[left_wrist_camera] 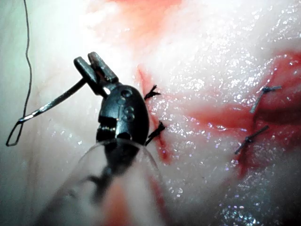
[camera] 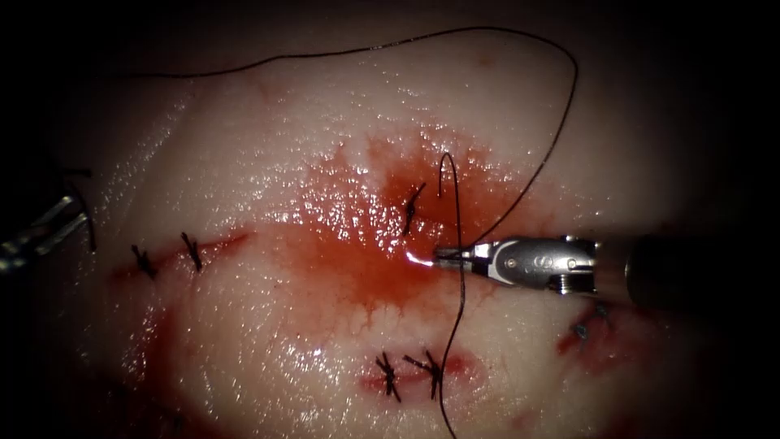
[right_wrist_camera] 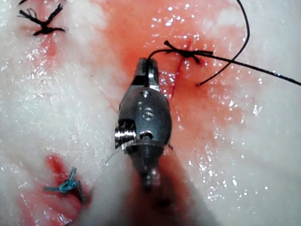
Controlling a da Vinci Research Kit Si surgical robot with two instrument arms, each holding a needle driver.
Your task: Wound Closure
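My left tool (camera: 49,223) waits at the far left, away from the cut, and its jaws (left_wrist_camera: 95,68) are shut on the curved needle (left_wrist_camera: 51,102) near one end. The needle is free of the tissue (camera: 244,146), and its other end carries the thread (left_wrist_camera: 27,52). My right tool (camera: 443,258) lies over the red-stained cut (camera: 341,252), its jaws (right_wrist_camera: 146,71) shut on the black thread (camera: 460,228) just beside a knotted stitch (camera: 413,208) (right_wrist_camera: 184,52). From there one strand arcs up and round to the left, and another runs down the tissue.
Finished black stitches sit left of the cut (camera: 192,250), and there are two more on a lower wound (camera: 388,375). A blue-thread stitch (camera: 581,329) lies under the right tool's shaft (right_wrist_camera: 67,186). Red fluid (camera: 366,276) spreads round the middle.
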